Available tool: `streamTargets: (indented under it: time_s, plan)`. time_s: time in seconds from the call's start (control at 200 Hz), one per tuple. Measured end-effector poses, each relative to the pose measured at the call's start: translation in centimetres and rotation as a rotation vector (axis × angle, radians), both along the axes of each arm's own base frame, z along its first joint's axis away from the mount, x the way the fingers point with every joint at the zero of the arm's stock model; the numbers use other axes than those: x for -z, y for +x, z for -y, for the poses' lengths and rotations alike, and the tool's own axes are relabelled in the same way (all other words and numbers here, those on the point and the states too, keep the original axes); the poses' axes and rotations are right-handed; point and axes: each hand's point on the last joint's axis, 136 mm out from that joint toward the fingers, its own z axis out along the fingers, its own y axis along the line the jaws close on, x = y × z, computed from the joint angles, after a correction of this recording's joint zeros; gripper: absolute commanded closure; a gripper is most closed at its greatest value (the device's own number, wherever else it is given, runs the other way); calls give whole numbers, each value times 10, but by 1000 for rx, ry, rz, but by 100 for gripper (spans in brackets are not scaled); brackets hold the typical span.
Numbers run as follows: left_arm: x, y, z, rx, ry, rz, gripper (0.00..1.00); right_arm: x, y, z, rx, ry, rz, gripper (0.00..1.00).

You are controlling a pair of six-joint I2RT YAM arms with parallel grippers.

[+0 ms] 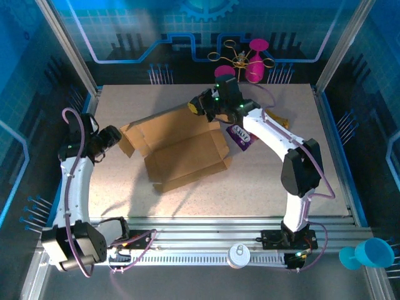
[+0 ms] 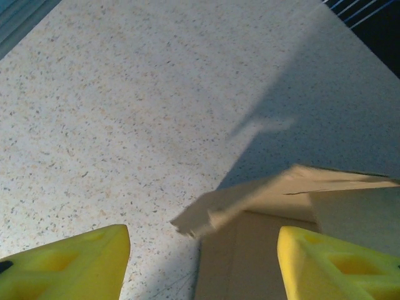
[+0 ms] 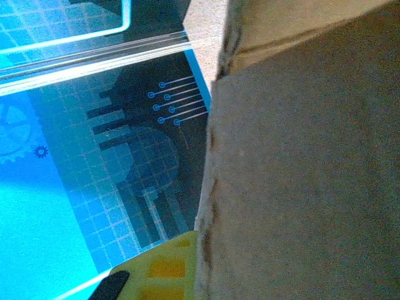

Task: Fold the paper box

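Beside left jaws — paper box [image 1: 184, 153], flap [image 1: 165, 117] in right jaws

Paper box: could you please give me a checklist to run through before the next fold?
1. Right end effector shut on the box's rear flap: ok.
2. Rear flap raised: ok.
3. Left end effector open: ok.
4. Corner of left flap between the left fingers, untouched: ok.
5. Purple packet clear of the box: cannot tell; it lies close by the right edge.
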Motion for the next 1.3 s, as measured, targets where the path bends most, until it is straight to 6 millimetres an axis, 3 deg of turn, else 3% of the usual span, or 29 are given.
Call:
streamTargets:
  time_s: [0.085, 0.26, 0.5, 0.57, 0.735, 1.001, 1.101, 1.301]
  plan:
    - [-9, -2, 3, -18, -16, 28, 29, 11, -6, 7, 30, 0, -24, 100]
    - [-33, -6, 6, -195, -193, 54, 40, 17, -13, 19, 104, 20, -39, 100]
    - [-87, 24, 30, -218, -418, 119, 39, 10, -13, 23, 131, 36, -17, 100]
    - [-85, 34, 45, -185, -465, 96, 38, 9, -13, 23, 134, 40, -15, 100]
    - [-57, 53, 84, -108, -549, -17, 38, 8, -13, 23, 136, 47, -15, 100]
    - [-34, 64, 89, -101, -544, -87, 36, 9, -13, 23, 138, 51, -16, 100]
    - [-41, 65, 84, -100, -507, -80, 36, 10, -13, 23, 139, 53, -19, 100]
    - [-80, 76, 76, -67, -435, 22, 35, 9, -12, 25, 143, 54, -18, 100]
